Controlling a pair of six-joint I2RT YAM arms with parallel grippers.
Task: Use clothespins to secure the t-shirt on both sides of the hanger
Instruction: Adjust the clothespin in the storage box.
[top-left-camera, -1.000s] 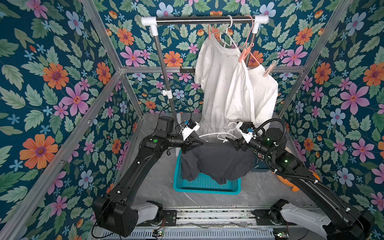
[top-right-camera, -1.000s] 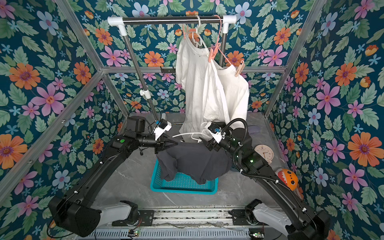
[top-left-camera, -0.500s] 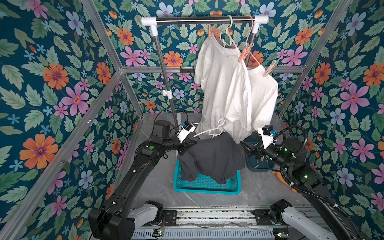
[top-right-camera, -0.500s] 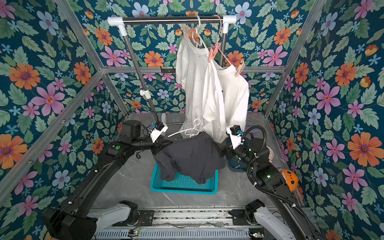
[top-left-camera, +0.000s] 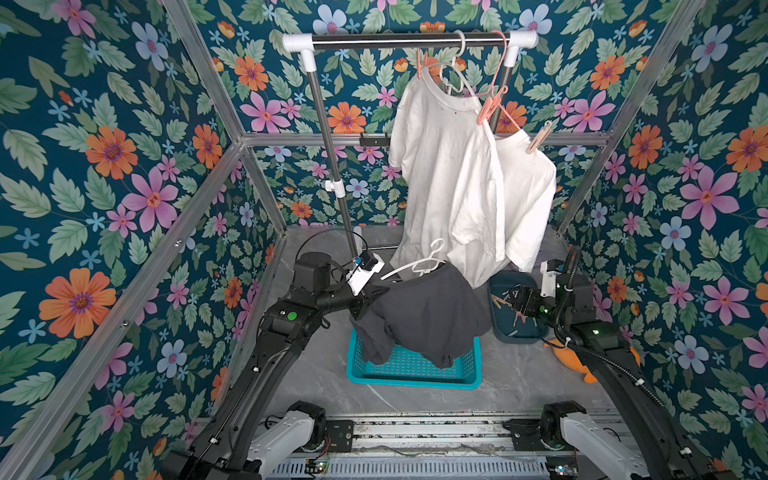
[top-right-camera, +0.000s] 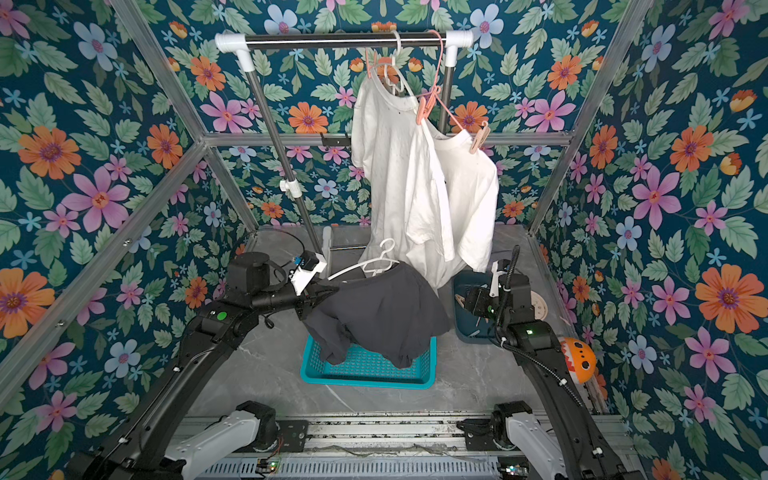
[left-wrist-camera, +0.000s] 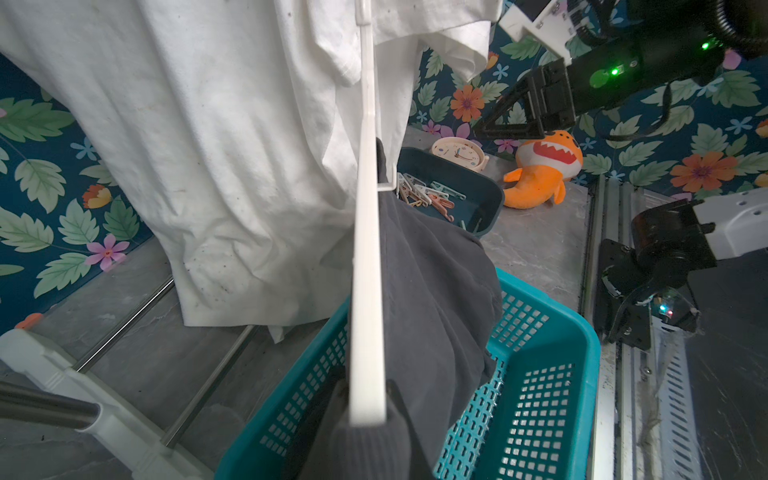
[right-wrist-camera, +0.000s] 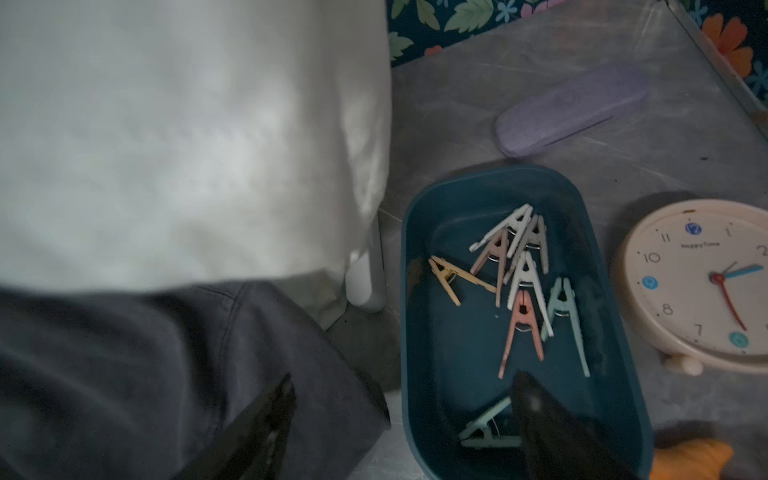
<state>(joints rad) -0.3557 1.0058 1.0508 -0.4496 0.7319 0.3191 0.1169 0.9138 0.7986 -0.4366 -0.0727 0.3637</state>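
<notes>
A dark grey t-shirt (top-left-camera: 424, 307) is draped on a white hanger (top-left-camera: 419, 266) above the basket in both top views. My left gripper (top-left-camera: 374, 291) is shut on the hanger's left end, with shirt fabric over it; the left wrist view shows the hanger (left-wrist-camera: 368, 249) running away from the left gripper (left-wrist-camera: 368, 415). Several clothespins (right-wrist-camera: 519, 266) in pink, beige, grey and pale green lie in a dark blue tray (right-wrist-camera: 419, 332). My right gripper (right-wrist-camera: 405, 380) hangs open over the tray's near edge, holding nothing. It is apart from the shirt in a top view, right gripper (top-left-camera: 513, 297).
A teal basket (top-left-camera: 411, 380) sits under the shirt. Two white t-shirts (top-left-camera: 449, 166) hang pegged on the rack (top-left-camera: 407, 39), reaching down behind the hanger. A clock (right-wrist-camera: 706, 282), a purple case (right-wrist-camera: 569, 110) and an orange plush toy (left-wrist-camera: 540, 174) lie near the tray.
My right gripper has left the shirt's right side and swung right to hang over the clothespin tray. The hanger's right end is free; only the left gripper holds it.
</notes>
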